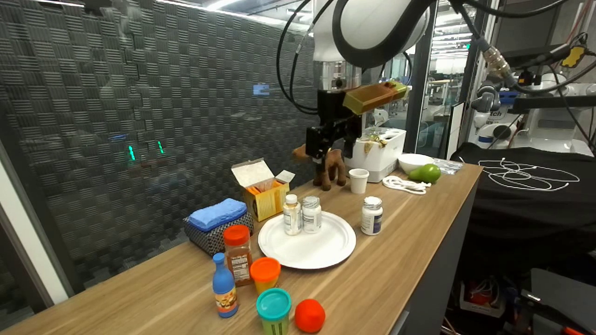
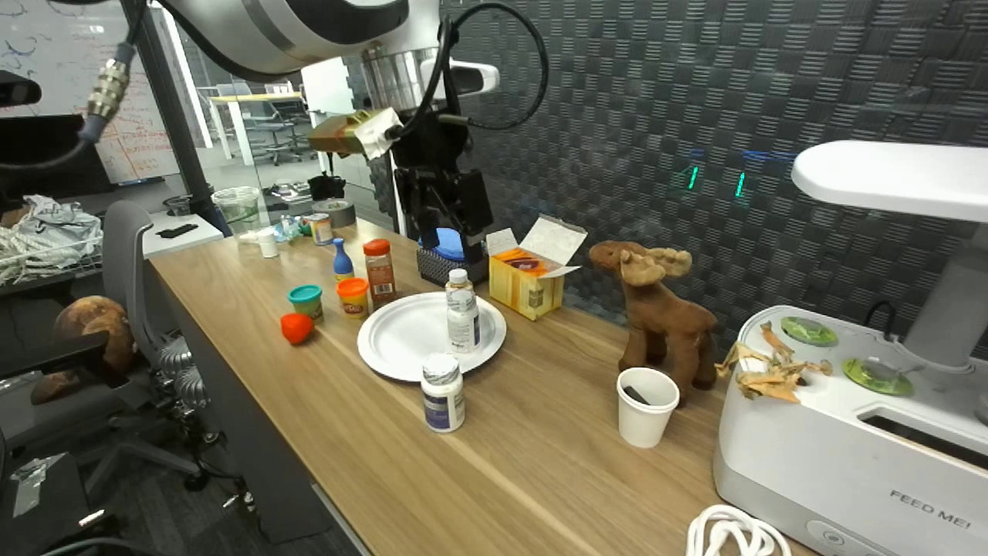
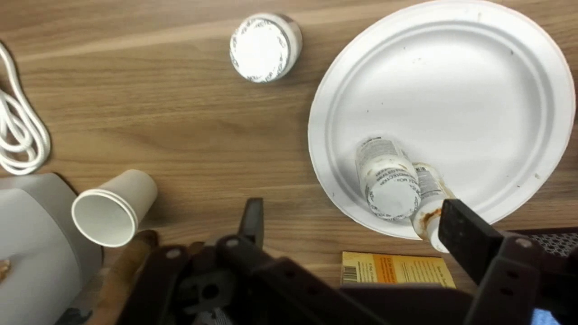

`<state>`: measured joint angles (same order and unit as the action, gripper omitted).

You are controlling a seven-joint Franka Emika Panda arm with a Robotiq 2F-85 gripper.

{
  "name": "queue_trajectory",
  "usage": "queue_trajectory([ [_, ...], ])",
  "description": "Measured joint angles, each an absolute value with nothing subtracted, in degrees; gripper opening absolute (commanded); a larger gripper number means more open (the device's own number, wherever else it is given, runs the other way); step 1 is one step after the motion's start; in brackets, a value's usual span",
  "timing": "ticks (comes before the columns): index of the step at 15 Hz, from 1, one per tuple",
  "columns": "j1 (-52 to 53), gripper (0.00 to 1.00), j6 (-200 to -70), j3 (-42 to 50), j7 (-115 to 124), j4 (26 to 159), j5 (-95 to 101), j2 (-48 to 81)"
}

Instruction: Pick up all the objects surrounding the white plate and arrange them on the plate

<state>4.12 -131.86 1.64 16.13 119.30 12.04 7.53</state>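
The white plate [image 1: 316, 253] carries two white bottles [image 1: 292, 218] [image 1: 311, 216] standing upright side by side near its rim. A third white bottle [image 3: 262, 47] stands on the table beside the plate. Past the plate's opposite side are a red-lidded spice jar [image 1: 239, 256], a blue bottle [image 1: 224, 288], an orange-lidded tub [image 2: 353, 297], a teal-lidded tub [image 2: 306, 301] and a red ball [image 1: 309, 315]. High over the table, my gripper [image 3: 352, 210] is open, its fingers wide apart and nothing held. In the wrist view one finger [image 3: 465, 239] partly covers the slimmer bottle's cap.
Along the wall are an open yellow box [image 2: 526, 289], a dark basket with a blue cloth [image 1: 219, 216], a brown toy moose [image 2: 668, 324] and a white planter [image 2: 841, 448]. A paper cup [image 1: 358, 181], white cable [image 1: 406, 184], green pear [image 1: 426, 173] and white bowl [image 1: 414, 162] lie further along.
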Motion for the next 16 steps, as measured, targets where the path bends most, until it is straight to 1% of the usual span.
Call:
queue_trajectory([
  [9,-0.3,1.0,-131.2,1.9,17.4,127.3,-0.1,5.6],
  [16,-1.5,1.0,-132.6,2.7,17.8,129.9,-0.8,6.0],
])
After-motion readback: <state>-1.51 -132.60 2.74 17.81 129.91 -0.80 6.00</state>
